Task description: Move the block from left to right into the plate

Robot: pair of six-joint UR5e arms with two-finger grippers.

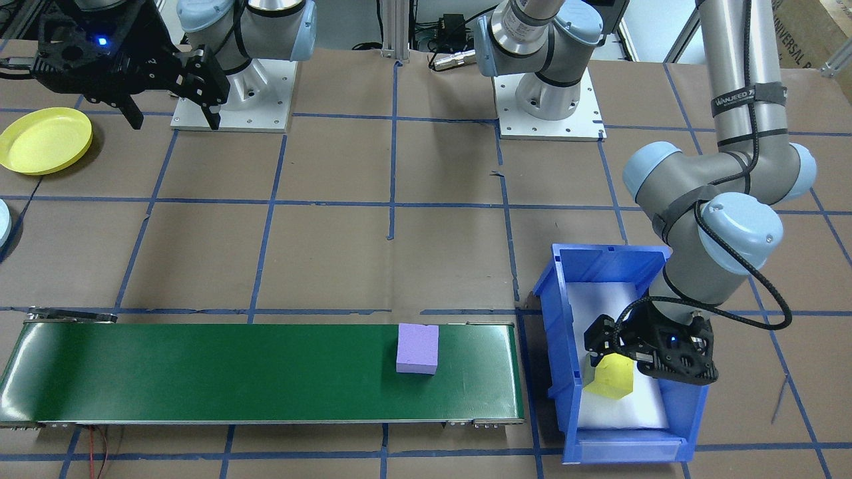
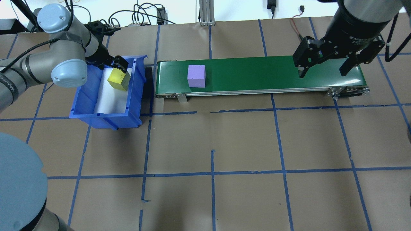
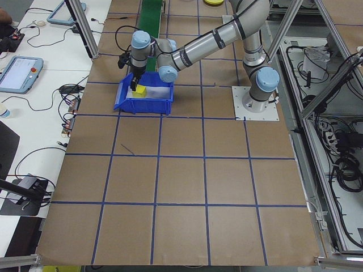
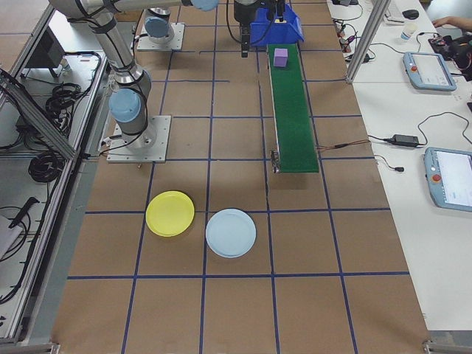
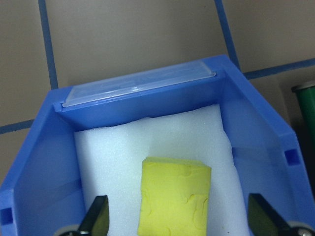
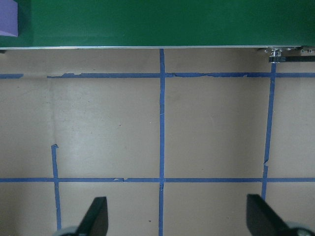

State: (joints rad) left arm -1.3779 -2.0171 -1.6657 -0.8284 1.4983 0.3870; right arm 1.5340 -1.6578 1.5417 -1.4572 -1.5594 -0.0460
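1. Front-facing: the left claw [image 1: 616, 362] is down over the blue bin [image 1: 562, 372], fingers spread above the yellow block [image 1: 611, 379] and not yet clenched. A purple block [image 1: 418, 348] sits on the green belt [image 1: 200, 369] near the bin end. The plate [image 1: 44, 140] lies far across the table [image 1: 439, 253], by the right claw [image 1: 174, 110].
2. Overhead: the right claw [image 2: 322, 69] hangs released over bare table beside the belt, holding nothing.
3. Left wrist: the yellow block [image 5: 173, 199] rests on white foam padding [image 5: 123, 152], below the fingertips [image 5: 97, 219]. Its pitted surface suggests foam (light, soft, likely grippy); squeeze gently across two flat opposite faces.
4. Right side: the plate [image 4: 170, 214] sits just beside a pale blue plate [image 4: 231, 233].
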